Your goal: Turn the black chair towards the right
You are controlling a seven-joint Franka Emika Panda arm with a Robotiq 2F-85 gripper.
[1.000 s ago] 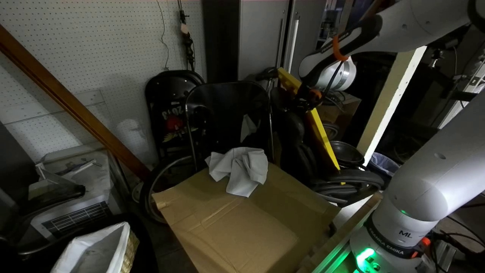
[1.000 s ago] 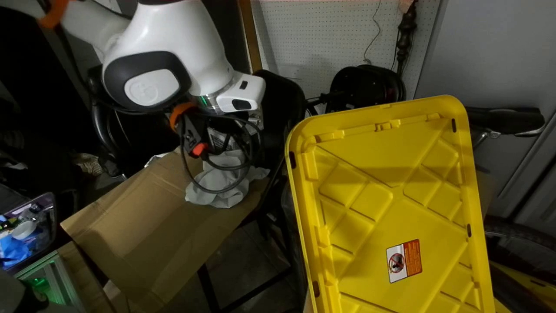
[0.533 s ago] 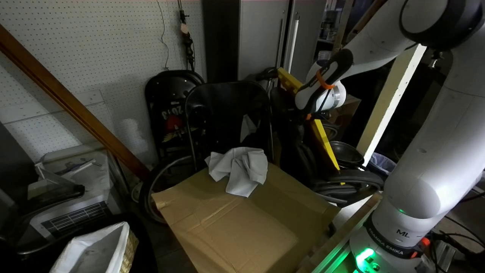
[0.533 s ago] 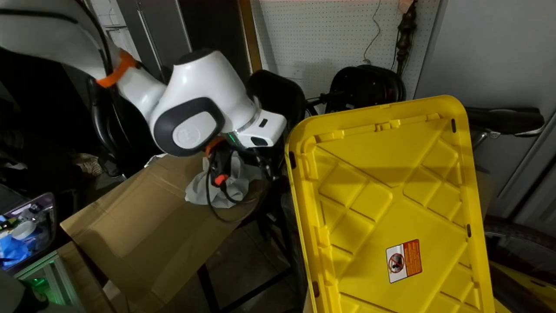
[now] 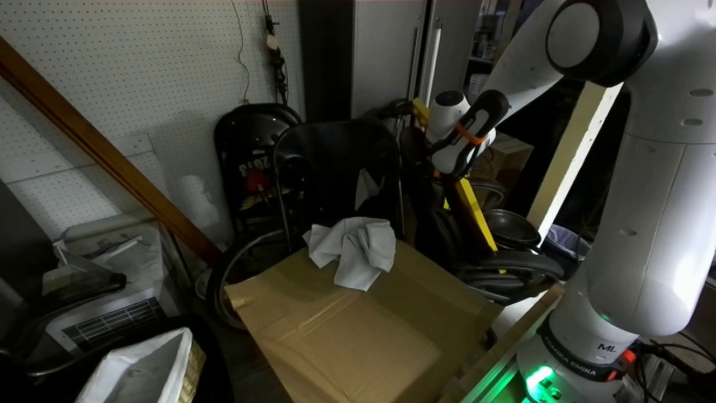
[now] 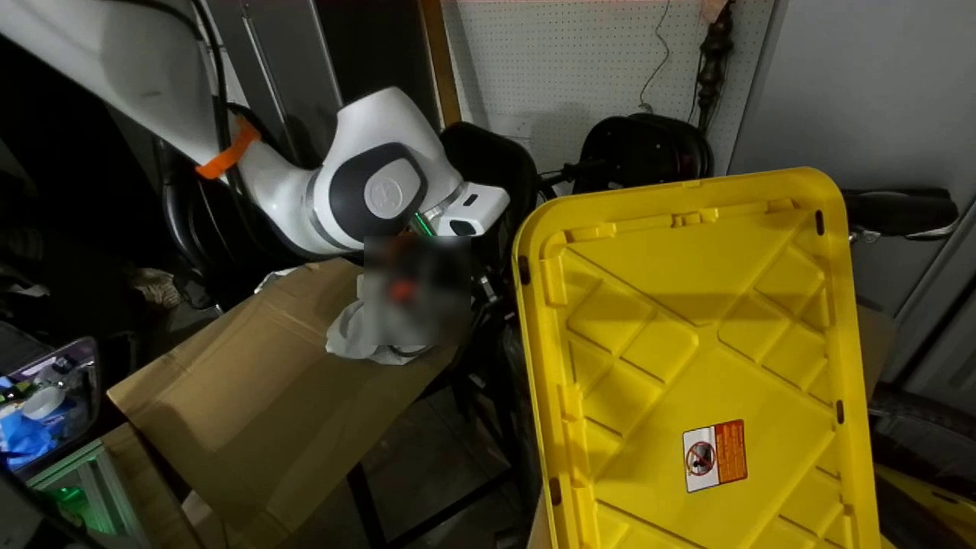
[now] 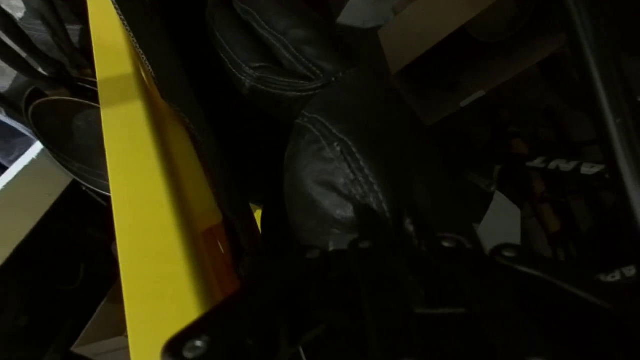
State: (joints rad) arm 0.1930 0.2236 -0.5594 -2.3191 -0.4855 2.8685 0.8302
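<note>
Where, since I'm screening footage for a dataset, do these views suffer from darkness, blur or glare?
Wrist view: very dark, the black chair melting into shadow beside the brighter yellow lid; in an exterior view, a blurred patch covers part of the cloth; in an exterior view, the green light glares at the robot's base.

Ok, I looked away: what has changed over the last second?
In an exterior view, the arm has moved down and rightward, and the yellow panel by the black chair has shifted slightly right. Whether anything was gripped can't be told. The grey cloth and cardboard stayed put.
</note>
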